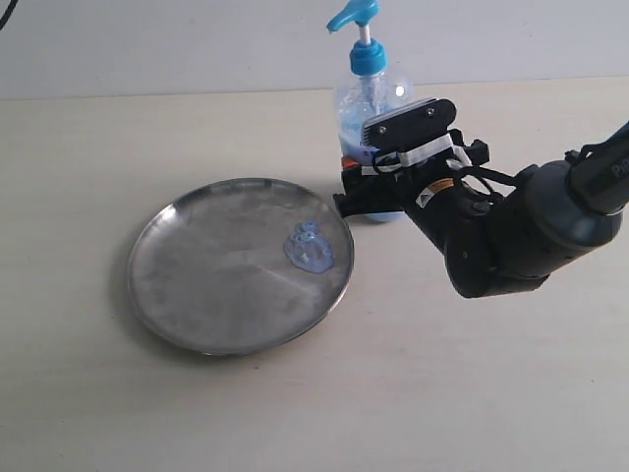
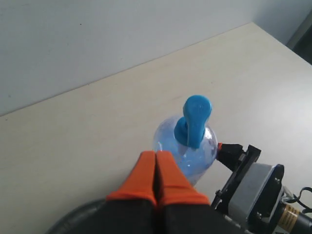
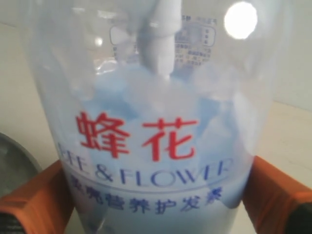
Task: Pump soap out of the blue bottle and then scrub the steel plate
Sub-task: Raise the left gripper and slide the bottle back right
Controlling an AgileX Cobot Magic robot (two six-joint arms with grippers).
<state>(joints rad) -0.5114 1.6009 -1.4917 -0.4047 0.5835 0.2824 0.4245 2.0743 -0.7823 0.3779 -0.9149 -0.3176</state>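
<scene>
The blue bottle (image 1: 366, 93) stands behind the steel plate (image 1: 197, 295), at its right. My right gripper (image 1: 371, 189) is shut on the bottle's lower body. In the right wrist view the bottle (image 3: 156, 122) fills the frame, with an orange finger (image 3: 36, 195) pressed on each side. A pale blue soap blob (image 1: 308, 248) lies on the plate near its right rim. My left gripper (image 2: 156, 158) is shut and empty. It hovers above and beside the bottle's pump head (image 2: 197, 117) without touching it, and it does not show in the exterior view.
The pale tabletop (image 1: 442, 393) extends around the plate and to the right, with a white wall (image 1: 147, 39) behind it. The right arm's dark body (image 1: 511, 236) reaches in from the right, close to the plate's rim. No other objects are on the table.
</scene>
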